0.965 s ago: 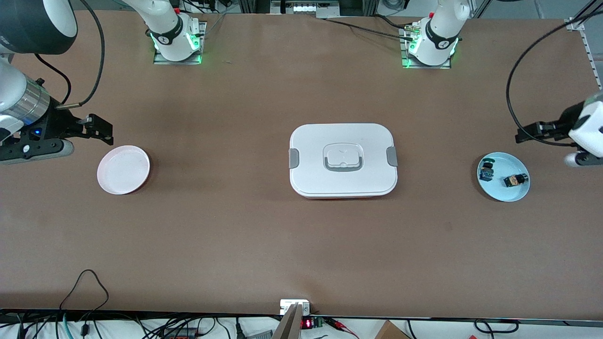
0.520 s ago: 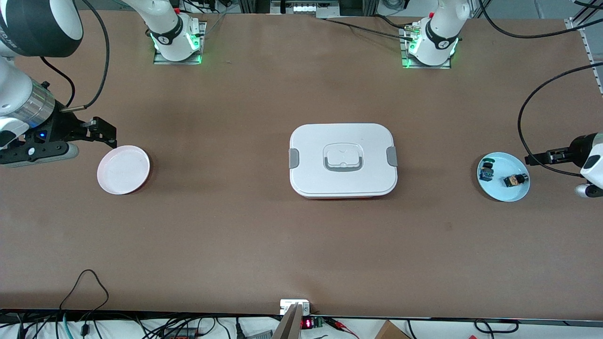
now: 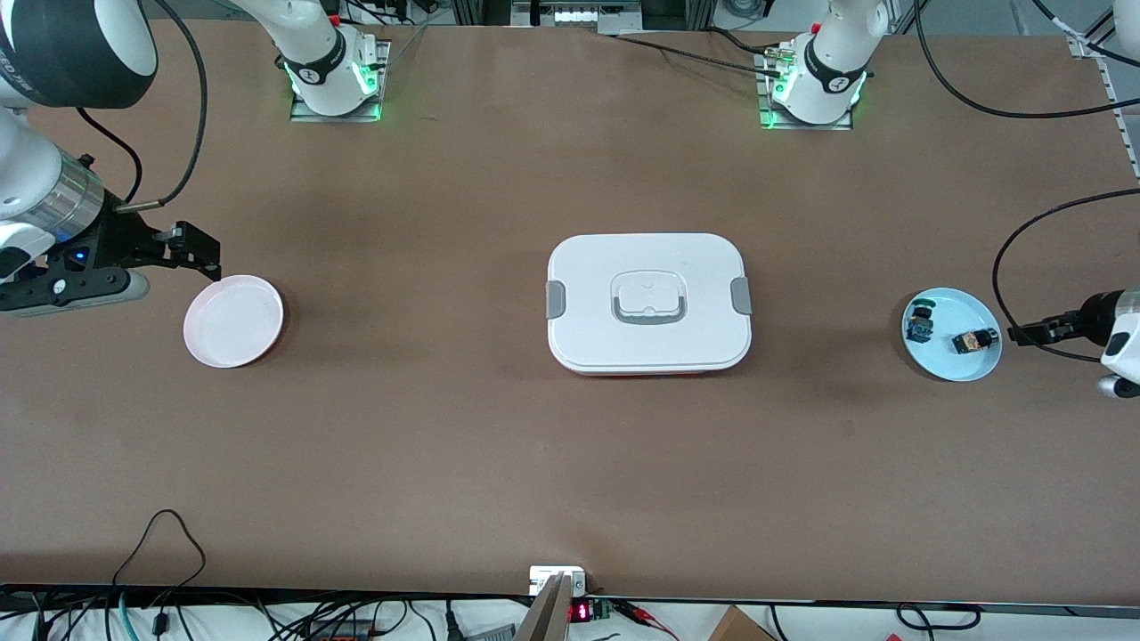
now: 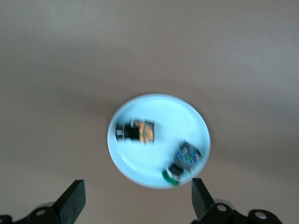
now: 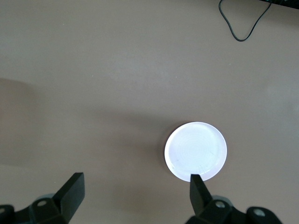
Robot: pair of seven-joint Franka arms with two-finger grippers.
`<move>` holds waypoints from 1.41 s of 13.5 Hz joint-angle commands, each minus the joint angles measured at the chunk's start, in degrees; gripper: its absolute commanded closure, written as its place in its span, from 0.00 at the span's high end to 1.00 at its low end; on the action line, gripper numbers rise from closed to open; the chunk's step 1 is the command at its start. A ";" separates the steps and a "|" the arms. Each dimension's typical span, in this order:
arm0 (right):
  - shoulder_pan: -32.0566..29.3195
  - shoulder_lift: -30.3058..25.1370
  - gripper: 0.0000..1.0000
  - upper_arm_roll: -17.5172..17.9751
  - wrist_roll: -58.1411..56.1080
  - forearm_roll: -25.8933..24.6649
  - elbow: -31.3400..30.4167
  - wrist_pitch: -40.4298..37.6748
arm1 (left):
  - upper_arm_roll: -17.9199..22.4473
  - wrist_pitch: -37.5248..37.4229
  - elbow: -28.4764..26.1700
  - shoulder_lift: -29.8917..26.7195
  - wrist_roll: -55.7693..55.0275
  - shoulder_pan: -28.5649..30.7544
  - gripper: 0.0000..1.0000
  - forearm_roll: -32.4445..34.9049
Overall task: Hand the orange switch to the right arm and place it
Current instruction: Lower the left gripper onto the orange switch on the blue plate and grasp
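Left tool (image 3: pixel 1020 335) dropped beside blue plate (image 3: pixel 975 361) w/ orange switch (image 3: pixel 973 340), fingers apart; right tool (image 3: pixel 200 252) open, waiting.

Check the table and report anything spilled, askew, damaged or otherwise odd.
Nothing stands out. The orange switch and the blue-and-green part lie in the blue plate, the pink plate sits bare, and the white box is lidded and square. The left gripper and right gripper are open, holding nothing.
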 commanded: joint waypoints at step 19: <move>0.23 -0.94 1.00 0.01 -0.17 -1.78 1.44 -1.00 | -0.99 31.77 -19.39 5.29 3.14 4.61 0.99 1.08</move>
